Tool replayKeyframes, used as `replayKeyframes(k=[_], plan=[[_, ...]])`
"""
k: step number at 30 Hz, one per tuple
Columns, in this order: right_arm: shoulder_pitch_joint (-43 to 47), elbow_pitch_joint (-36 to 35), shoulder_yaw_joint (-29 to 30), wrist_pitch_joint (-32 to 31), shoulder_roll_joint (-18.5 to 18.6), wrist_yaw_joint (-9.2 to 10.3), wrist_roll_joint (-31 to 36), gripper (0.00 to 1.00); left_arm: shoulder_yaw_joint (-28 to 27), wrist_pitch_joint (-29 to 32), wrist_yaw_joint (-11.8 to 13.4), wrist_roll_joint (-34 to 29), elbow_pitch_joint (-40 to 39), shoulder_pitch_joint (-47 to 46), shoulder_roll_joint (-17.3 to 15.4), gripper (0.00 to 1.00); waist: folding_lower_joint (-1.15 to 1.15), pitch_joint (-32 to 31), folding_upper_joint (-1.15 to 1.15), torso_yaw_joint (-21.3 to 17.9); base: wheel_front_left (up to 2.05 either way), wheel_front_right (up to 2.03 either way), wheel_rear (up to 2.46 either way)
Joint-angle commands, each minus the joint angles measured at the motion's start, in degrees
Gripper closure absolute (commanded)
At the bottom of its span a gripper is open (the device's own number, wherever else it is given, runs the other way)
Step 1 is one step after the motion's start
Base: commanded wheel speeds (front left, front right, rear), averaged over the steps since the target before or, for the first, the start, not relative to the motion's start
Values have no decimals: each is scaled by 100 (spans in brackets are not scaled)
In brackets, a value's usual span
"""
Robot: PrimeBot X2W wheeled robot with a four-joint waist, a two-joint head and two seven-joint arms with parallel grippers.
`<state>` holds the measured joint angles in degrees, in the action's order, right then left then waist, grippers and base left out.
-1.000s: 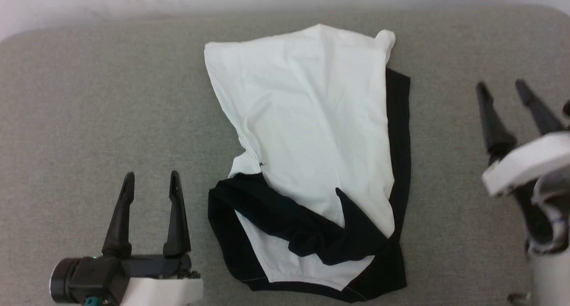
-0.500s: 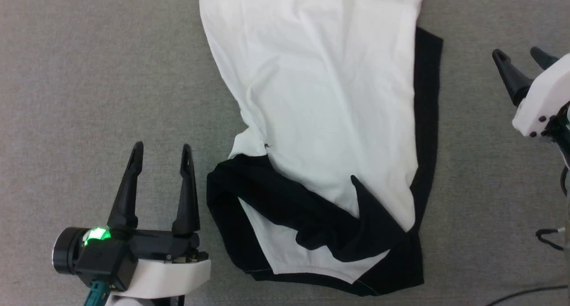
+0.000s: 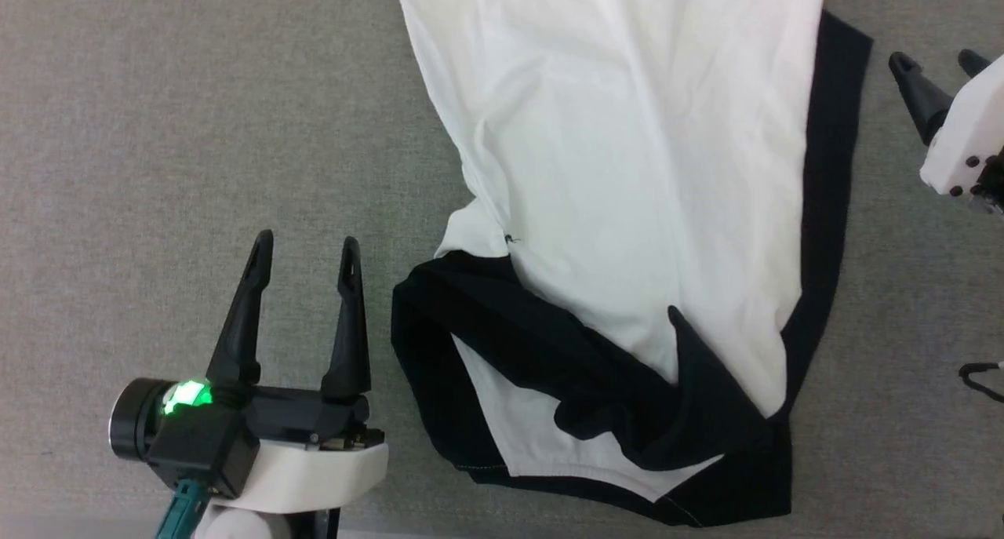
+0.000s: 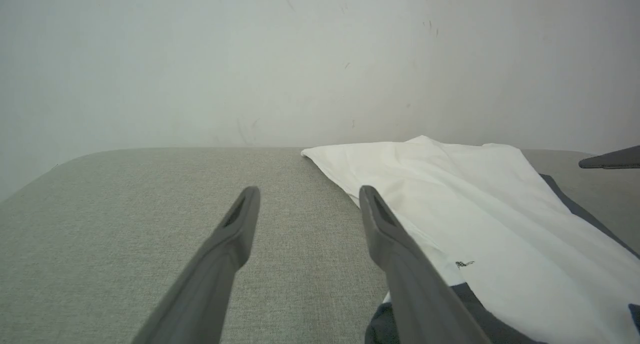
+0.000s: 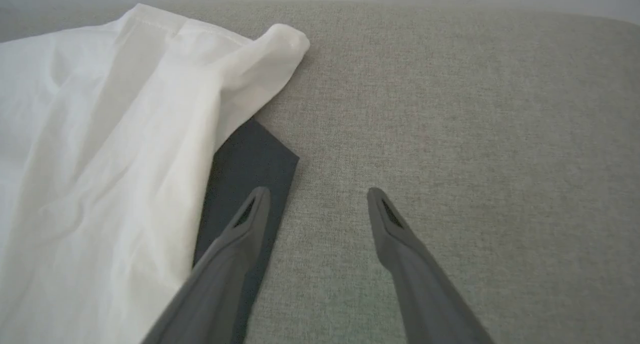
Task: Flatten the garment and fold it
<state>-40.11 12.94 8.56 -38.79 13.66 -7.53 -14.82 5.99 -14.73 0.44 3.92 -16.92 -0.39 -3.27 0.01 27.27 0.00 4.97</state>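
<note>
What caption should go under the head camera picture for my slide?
Crumpled white T-shirt with black sleeves lies on a grey fabric surface, between the open left gripper and open right gripper.

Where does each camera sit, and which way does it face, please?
Head view: from the head, steeply down at the garment on the grey surface; open left end effector lower left, open right end effector far right.
Left wrist view: from the left wrist, low across the surface toward a pale wall; own fingers in front.
Right wrist view: from the right wrist, down past its fingers at the garment's black edge.
Shared: head and left wrist views both show a small dark mark on the white cloth.
</note>
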Motion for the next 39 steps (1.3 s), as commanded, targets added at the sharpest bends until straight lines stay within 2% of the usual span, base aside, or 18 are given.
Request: replayKeyframes(k=[1,17,18,19,22,31,39], plan=[[-79,18,12,4,12,4,32,0,14,-27,-34,-7,4,-95,27,0,-1,127,0,111,0,0,0],[-350,333,-58,-94,16,4,93,0,130,-27,-30,-22,69,-337,35,0,-1,465,0,320,0,0,0],[-354,350,-54,-94,25,4,95,4,138,-27,-30,-13,82,-347,35,0,-1,470,0,333,0,0,0],[-360,368,-45,-94,34,4,103,41,142,-27,-31,-5,94,-354,36,0,-1,472,0,345,0,0,0],[-384,424,0,-89,47,4,166,100,130,-27,-32,13,129,-365,36,0,-1,468,0,367,0,0,0],[-460,486,118,234,0,4,356,100,75,-27,-15,37,205,-334,38,0,-1,314,0,304,0,0,0],[-254,358,544,684,-83,4,236,100,2,-27,-10,45,262,-187,38,0,-1,-150,0,180,0,0,0]])
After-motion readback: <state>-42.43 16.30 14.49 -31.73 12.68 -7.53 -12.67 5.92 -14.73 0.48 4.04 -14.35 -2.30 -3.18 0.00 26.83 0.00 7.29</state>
